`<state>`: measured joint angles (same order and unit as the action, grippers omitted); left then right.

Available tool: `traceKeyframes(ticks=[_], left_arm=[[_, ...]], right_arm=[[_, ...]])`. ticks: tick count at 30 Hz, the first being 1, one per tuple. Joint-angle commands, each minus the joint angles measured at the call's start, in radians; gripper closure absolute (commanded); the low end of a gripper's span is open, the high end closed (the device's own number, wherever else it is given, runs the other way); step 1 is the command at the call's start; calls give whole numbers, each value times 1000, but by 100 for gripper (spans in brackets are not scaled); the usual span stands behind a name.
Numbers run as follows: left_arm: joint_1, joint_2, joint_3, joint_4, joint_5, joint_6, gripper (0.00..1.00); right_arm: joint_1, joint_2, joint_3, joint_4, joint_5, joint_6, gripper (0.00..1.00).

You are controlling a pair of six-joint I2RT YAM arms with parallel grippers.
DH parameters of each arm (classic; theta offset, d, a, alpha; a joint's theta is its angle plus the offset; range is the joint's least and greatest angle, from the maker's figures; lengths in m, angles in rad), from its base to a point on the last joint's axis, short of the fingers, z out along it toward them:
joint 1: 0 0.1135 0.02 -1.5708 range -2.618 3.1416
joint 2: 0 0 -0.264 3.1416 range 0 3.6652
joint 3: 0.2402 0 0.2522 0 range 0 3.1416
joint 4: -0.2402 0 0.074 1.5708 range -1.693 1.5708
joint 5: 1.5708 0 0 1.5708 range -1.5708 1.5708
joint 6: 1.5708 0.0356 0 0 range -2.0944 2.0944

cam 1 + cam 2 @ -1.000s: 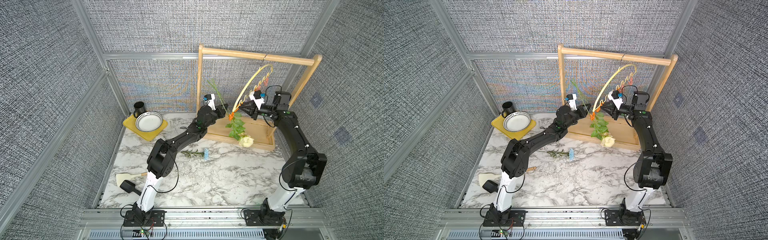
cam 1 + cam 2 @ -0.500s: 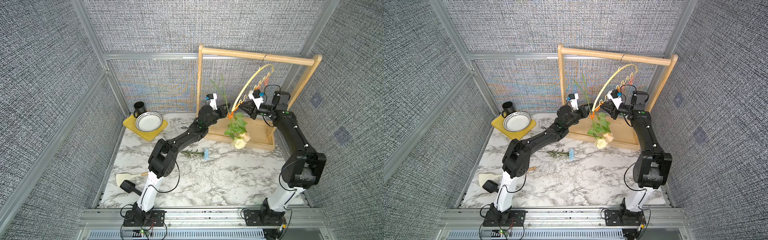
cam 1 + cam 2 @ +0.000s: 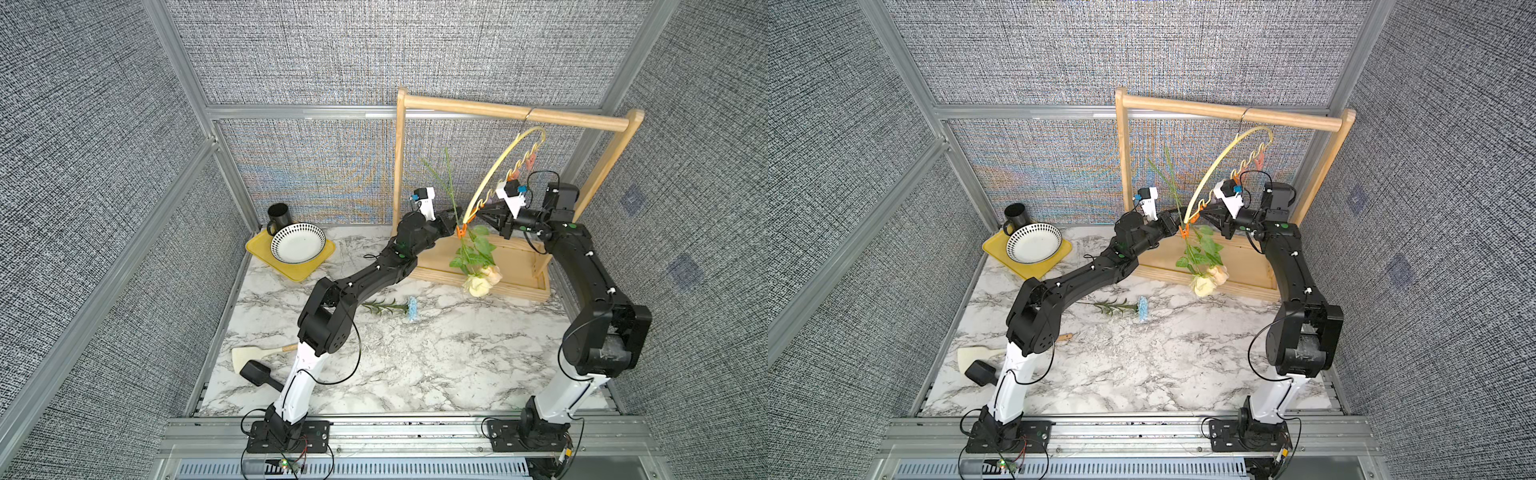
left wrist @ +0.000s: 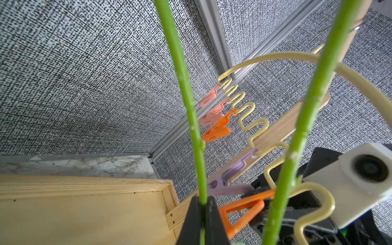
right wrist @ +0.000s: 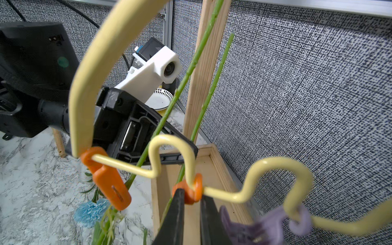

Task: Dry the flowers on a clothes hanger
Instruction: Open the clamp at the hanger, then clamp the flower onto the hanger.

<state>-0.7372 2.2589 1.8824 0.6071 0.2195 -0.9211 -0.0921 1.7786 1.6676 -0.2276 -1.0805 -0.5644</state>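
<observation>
Grey woven walls (image 3: 291, 62) stand round a marble table (image 3: 415, 374). A big wood rack (image 3: 519, 117) stands at the far right. The hanger (image 5: 81, 95) hangs by its hook from the rack's top bar. It tilts, with its low end toward the left. Both arms reach to that low end.

The left gripper (image 4: 202, 210) has its jaws pinched tight on a green stem (image 4: 189, 101). A second stem (image 4: 315, 95) runs up just beside it. The right gripper (image 5: 192, 196) has its jaws squeezed on an orange clip (image 5: 198, 185) on the hanger's wavy edge.

Under the low end a white rose (image 3: 476, 286) and a peach rose (image 3: 493, 274) hang heads down, above the rack's base. The blue flower (image 3: 412, 309) lies flat on the table near the middle, apart from the hanger.

At the far left a bowl (image 3: 297, 249) sits on a yellow tray (image 3: 299, 272), with a black mug (image 3: 277, 214) beside it.
</observation>
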Motion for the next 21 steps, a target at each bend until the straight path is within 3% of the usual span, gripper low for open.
traceKeyframes(ticks=[1,21], left_arm=[[-2,6,3,102,18,-30,98],[-2,22,-16,151,7,-58,98]], right_arm=[[2,6,3,-8,7,4,84],[4,2,-11,-7,-32,17,84]])
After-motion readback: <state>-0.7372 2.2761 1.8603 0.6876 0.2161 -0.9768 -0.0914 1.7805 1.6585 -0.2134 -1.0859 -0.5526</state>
